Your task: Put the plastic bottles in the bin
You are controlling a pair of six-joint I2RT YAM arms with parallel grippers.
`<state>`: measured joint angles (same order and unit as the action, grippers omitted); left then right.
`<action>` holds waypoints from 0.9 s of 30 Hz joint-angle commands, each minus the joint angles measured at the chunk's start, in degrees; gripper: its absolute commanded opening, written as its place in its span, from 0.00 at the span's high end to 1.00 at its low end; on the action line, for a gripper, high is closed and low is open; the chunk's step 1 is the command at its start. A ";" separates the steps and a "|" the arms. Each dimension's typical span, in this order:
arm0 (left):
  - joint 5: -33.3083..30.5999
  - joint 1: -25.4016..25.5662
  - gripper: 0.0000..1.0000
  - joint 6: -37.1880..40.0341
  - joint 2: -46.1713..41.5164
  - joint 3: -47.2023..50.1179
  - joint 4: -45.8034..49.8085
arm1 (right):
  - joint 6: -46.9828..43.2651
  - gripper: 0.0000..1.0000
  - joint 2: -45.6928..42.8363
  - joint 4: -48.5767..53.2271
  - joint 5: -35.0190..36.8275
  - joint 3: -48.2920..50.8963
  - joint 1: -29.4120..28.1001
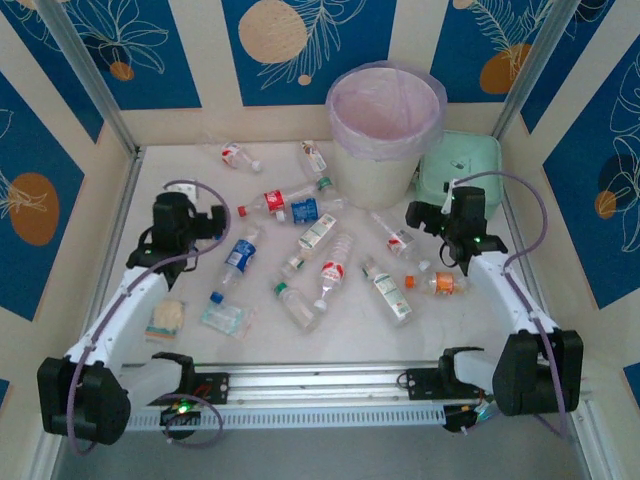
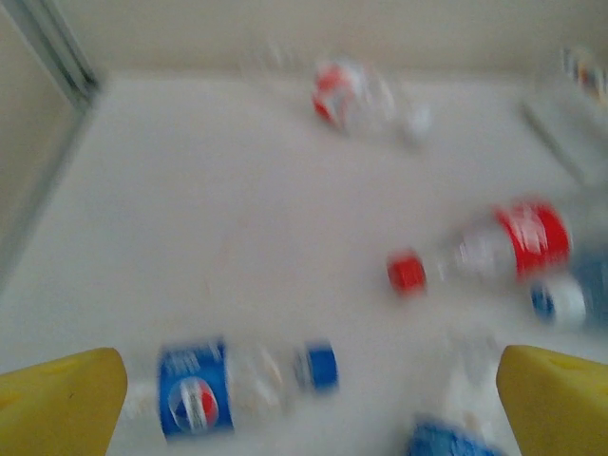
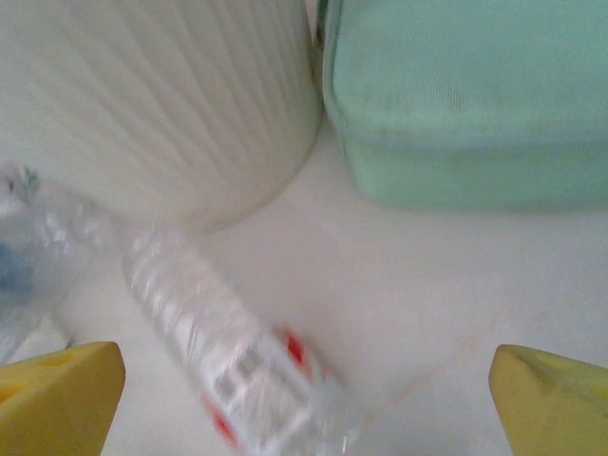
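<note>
The plastic bottles [image 1: 333, 268] lie scattered on the table [image 1: 350, 340], short of the bin [image 1: 375, 165] at its far edge. With the left gripper [image 1: 218, 225] and right gripper [image 1: 418, 220] both wide open and empty, the step is judged to be approach, and the next move calls for descent onto one bottle.

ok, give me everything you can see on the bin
The bin is a round cream-white bucket, plastic by the look, with fine vertical ribs on its wall. A translucent pale pink bag lines it and folds over the rim. It stands upright at the far side of the table, tight beside the mint-green case on its right; whether they touch is unclear. What shows of its inside is bare bag.
</note>
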<state>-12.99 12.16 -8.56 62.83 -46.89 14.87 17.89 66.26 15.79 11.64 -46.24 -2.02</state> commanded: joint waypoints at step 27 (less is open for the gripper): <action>3.23 10.17 0.44 -3.94 16.86 -5.27 24.45 | 11.37 0.01 -14.48 26.46 -28.88 -11.68 1.46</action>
<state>-10.48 21.58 -11.77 83.99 -49.95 36.05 28.60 53.08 40.51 -14.61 -56.38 -0.71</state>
